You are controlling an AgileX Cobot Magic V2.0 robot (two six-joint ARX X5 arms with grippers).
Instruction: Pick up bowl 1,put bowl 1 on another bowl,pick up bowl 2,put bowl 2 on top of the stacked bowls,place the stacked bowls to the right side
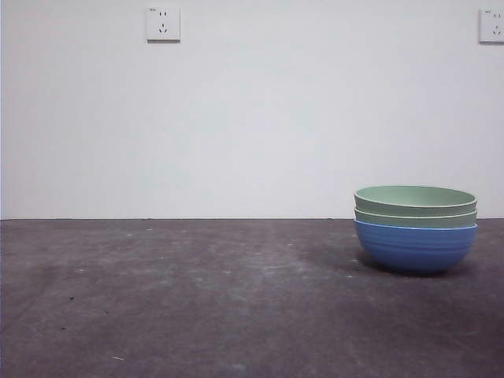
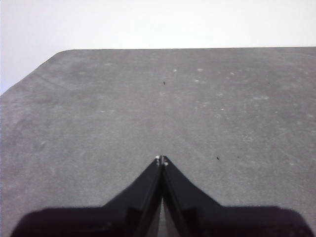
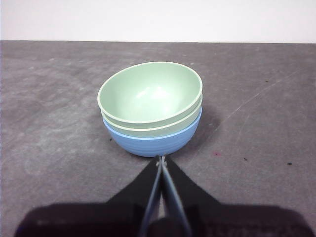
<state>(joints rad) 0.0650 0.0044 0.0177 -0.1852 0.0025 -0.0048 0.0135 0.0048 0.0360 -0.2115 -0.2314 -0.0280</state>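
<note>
The stacked bowls (image 1: 415, 227) stand on the right side of the dark table: a ribbed blue bowl (image 1: 414, 246) at the bottom and two pale green bowls (image 1: 415, 200) nested in it. In the right wrist view the stack (image 3: 151, 108) sits upright just beyond my right gripper (image 3: 161, 159), which is shut, holds nothing and is apart from the blue bowl (image 3: 153, 140). My left gripper (image 2: 161, 159) is shut over bare table, with no bowl in its view. Neither arm shows in the front view.
The grey, scuffed table (image 1: 197, 299) runs to a white wall with two sockets (image 1: 163, 24). In the left wrist view the table's rounded far corner (image 2: 61, 53) shows.
</note>
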